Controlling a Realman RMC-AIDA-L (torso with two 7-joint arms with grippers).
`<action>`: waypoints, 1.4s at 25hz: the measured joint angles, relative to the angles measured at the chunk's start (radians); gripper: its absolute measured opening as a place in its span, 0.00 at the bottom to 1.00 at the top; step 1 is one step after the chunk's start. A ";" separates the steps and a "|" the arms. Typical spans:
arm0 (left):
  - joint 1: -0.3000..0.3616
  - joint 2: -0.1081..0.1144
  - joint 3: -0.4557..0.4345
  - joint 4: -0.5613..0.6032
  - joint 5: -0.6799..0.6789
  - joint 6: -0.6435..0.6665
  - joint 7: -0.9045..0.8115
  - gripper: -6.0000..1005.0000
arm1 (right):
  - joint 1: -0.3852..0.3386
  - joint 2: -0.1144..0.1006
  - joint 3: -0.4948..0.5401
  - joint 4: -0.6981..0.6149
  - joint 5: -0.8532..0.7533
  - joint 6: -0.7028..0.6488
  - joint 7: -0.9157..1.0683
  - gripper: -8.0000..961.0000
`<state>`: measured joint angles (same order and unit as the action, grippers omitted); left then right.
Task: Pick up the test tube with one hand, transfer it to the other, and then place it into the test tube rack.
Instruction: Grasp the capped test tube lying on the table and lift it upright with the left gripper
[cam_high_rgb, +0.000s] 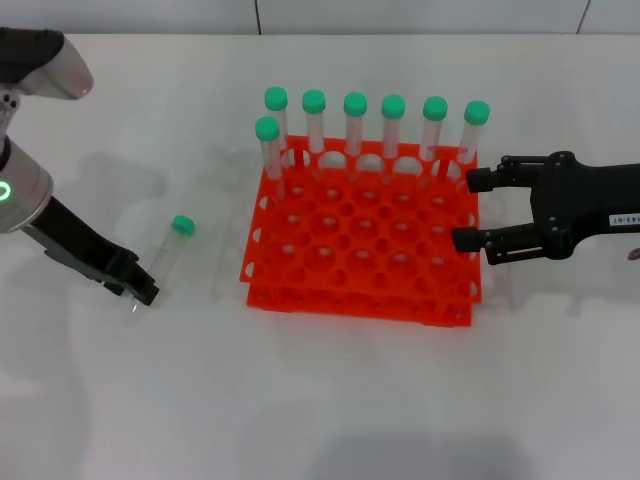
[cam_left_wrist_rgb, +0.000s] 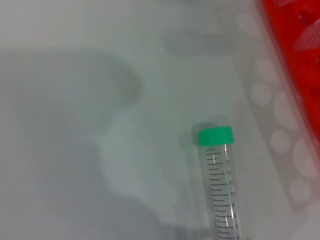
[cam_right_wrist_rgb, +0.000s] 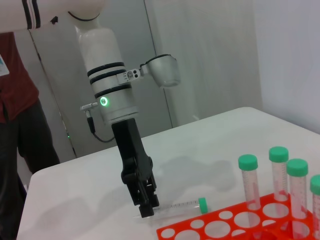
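The test tube (cam_high_rgb: 166, 254), clear with a green cap, lies slanted on the white table left of the rack; it also shows in the left wrist view (cam_left_wrist_rgb: 219, 185) and the right wrist view (cam_right_wrist_rgb: 181, 205). My left gripper (cam_high_rgb: 141, 290), unlabelled, is down at the tube's pointed end and is part open, as the right wrist view (cam_right_wrist_rgb: 147, 208) shows. My right gripper (cam_high_rgb: 466, 210), with a white label, hovers open and empty at the right edge of the orange-red test tube rack (cam_high_rgb: 350, 300). The rack also shows in the left wrist view (cam_left_wrist_rgb: 295, 75) and the right wrist view (cam_right_wrist_rgb: 210, 230).
Several green-capped tubes (cam_high_rgb: 393, 125) stand upright in the rack's back row, and one more (cam_high_rgb: 267, 150) stands at the left of the second row. The other holes are empty. A person stands behind the table in the right wrist view (cam_right_wrist_rgb: 15, 115).
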<state>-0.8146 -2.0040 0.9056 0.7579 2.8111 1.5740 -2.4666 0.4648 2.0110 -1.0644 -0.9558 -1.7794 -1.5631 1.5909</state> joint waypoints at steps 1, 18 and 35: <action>-0.001 -0.001 0.000 0.000 0.004 -0.001 0.000 0.43 | 0.000 0.000 0.000 0.000 0.000 0.000 0.000 0.88; -0.014 -0.004 0.012 -0.024 0.012 -0.023 -0.002 0.43 | -0.002 0.000 0.000 0.004 0.002 0.000 -0.002 0.88; -0.020 -0.005 0.021 -0.040 0.019 -0.038 -0.003 0.28 | -0.001 0.000 0.000 0.006 0.002 0.002 -0.002 0.88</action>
<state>-0.8347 -2.0095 0.9265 0.7179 2.8298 1.5358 -2.4698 0.4633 2.0110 -1.0646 -0.9499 -1.7778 -1.5612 1.5886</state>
